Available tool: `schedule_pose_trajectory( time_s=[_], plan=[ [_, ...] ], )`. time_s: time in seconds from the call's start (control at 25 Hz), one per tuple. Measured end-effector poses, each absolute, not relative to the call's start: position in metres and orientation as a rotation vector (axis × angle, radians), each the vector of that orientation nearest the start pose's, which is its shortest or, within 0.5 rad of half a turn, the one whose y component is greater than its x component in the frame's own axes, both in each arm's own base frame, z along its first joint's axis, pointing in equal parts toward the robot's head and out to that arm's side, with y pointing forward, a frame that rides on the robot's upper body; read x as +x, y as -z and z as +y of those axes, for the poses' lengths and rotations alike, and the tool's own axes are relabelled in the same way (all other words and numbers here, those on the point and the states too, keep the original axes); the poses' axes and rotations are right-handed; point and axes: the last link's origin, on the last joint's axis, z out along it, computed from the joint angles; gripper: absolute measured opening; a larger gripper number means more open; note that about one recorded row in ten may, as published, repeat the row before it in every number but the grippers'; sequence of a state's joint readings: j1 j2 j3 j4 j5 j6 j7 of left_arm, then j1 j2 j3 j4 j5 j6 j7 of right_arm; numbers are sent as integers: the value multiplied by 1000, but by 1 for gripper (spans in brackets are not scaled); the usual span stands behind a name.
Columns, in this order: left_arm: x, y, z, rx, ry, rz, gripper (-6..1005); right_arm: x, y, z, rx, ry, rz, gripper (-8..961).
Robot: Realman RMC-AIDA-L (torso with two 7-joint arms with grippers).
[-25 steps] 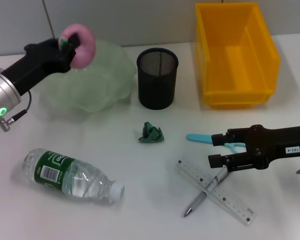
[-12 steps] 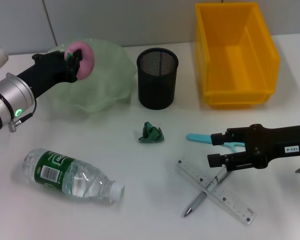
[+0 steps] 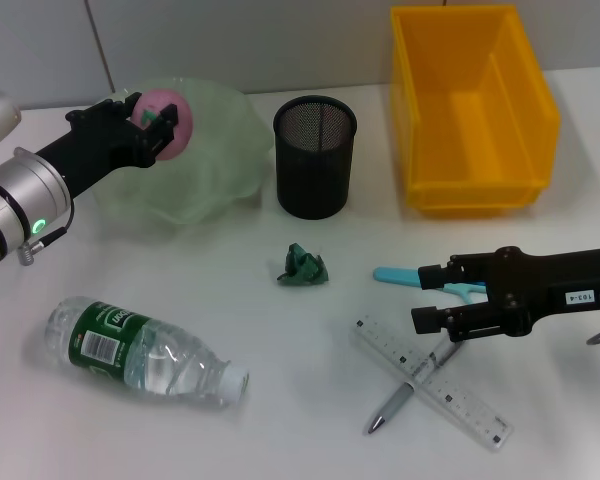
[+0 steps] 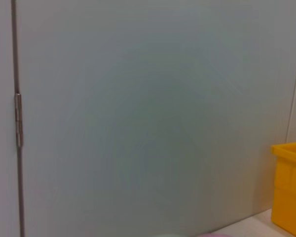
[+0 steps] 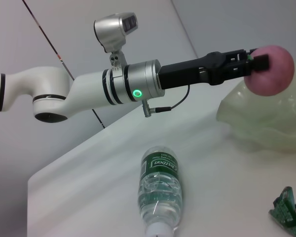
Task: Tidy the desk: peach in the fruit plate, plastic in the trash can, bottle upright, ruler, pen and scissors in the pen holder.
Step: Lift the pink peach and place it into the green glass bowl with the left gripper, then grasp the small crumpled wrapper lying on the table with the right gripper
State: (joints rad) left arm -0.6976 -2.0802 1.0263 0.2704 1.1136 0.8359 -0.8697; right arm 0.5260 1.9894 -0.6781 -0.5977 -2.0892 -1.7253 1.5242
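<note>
My left gripper (image 3: 152,122) is opening to let go of the pink peach (image 3: 170,120) low over the back of the pale green fruit plate (image 3: 205,175). The right wrist view shows the same scene: left gripper (image 5: 247,58), peach (image 5: 270,70), plate (image 5: 266,123). The bottle (image 3: 145,350) (image 5: 160,190) lies on its side at the front left. Crumpled green plastic (image 3: 303,266) (image 5: 288,213) lies mid-table. My right gripper (image 3: 432,298) stands open at the teal scissors (image 3: 400,276), just above the crossed ruler (image 3: 460,400) and pen (image 3: 405,392).
The black mesh pen holder (image 3: 315,155) stands upright behind the plastic. A yellow bin (image 3: 475,110) (image 4: 288,187) sits at the back right. A grey wall panel runs along the table's far edge.
My left gripper has come down and back with the peach, from above the plate's left rim to low over the plate. The right gripper has edged slightly left.
</note>
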Motion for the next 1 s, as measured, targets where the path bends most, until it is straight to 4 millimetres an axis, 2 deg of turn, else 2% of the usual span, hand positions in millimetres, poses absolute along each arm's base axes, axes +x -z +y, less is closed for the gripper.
schedule_pose_trajectory(
  time_s=[0.24,0.4,0.64,0.92,1.0],
  plan=[
    [-252,36,419,-2138,647,-613,523,278,-20,308,-2866,-671,865,785],
    [-252,36,418,-2138,651,-613,726,278,-19,308,-2867,-673,865,785],
    [-250,35,419,-2137,671,-608,851,279,-18,308,-2859,-670,870,785],
    [-246,34,416,-2148,715,-599,852,279,-18,308,-2856,-668,872,785],
    [-238,28,407,-2192,839,-592,852,279,-18,308,-2856,-669,872,785]
  ],
)
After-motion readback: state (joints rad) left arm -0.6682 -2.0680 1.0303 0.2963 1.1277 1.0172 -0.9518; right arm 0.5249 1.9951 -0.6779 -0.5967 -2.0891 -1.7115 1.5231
